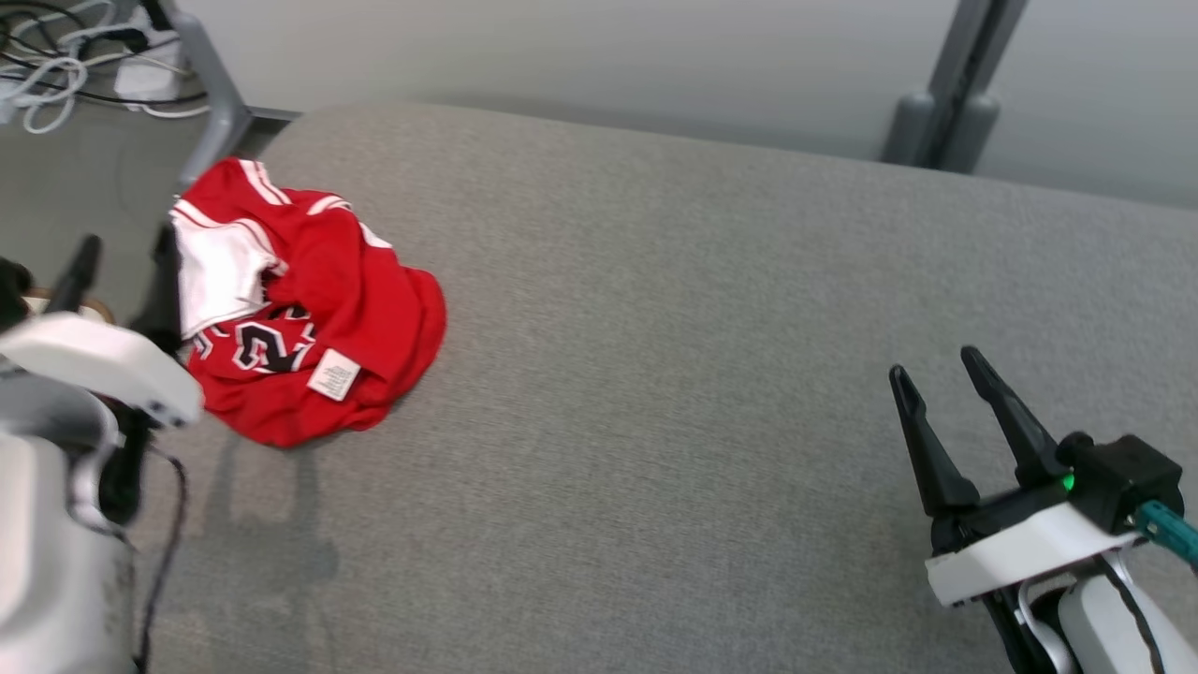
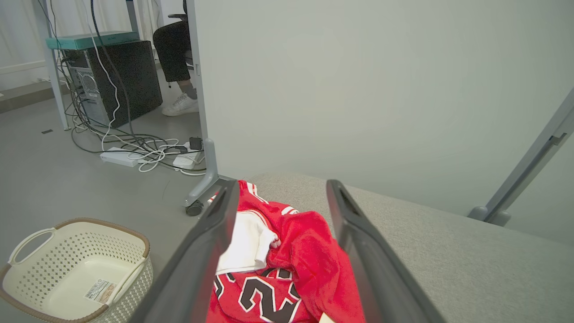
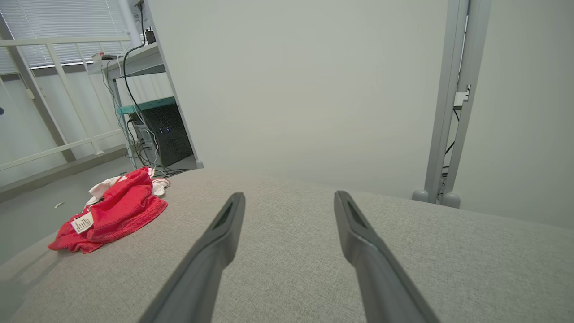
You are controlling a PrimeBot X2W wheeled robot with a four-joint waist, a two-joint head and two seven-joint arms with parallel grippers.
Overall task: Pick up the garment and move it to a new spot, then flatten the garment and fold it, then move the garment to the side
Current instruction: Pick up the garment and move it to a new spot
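The red jersey (image 1: 318,309) is lying crumpled at the counter's (image 1: 655,374) left end. The left gripper (image 2: 282,185) is holding empty fingers (image 2: 202,260) wide just beside it, and the right gripper (image 1: 933,362) is gaping empty, well apart.

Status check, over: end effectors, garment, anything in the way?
Left end effector open, close beside garment. Right end effector open, apart over grey surface. Garment crumpled, not gripped. Nothing in the way.

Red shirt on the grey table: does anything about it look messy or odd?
The red shirt lies crumpled in a heap near the left end of the grey table, not spread flat. Its white label faces up and the number is partly hidden by folds. Nothing looks spilled or damaged.
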